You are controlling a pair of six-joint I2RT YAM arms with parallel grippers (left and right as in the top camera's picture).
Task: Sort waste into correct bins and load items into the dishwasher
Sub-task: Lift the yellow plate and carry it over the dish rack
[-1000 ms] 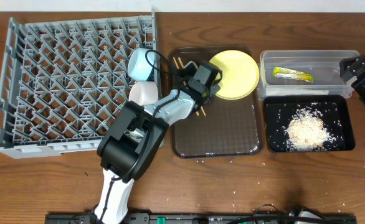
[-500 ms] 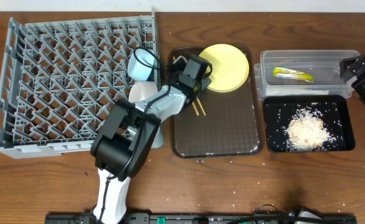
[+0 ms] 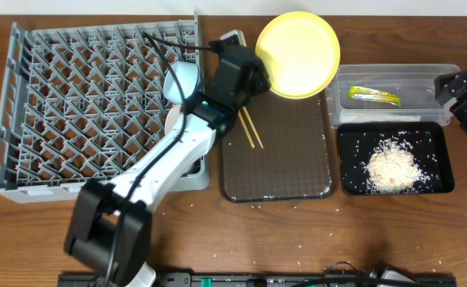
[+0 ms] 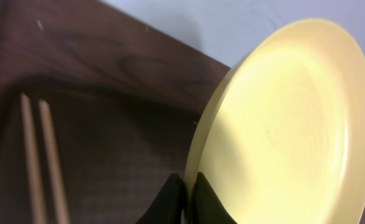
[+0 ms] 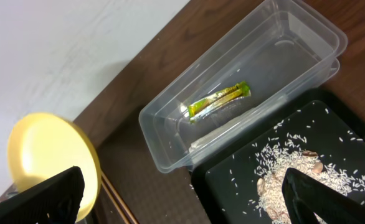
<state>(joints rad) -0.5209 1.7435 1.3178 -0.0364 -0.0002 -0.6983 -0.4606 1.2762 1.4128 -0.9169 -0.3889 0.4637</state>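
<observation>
Yellow plate (image 3: 297,54) lifted off tray (image 3: 277,171) | rim clamped between left jaws

Brown tray (image 3: 289,167) open beside chopsticks (image 3: 250,129); tilted plate (image 3: 297,54) hangs over far edge

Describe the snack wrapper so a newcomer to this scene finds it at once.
On the table's right side, a clear plastic rectangular tub sits beside a shallow black rectangular tray. The small green-and-yellow snack wrapper lies flat inside the tub, alone; the tray holds pale rice-like crumbs and larger brown pieces.
</observation>
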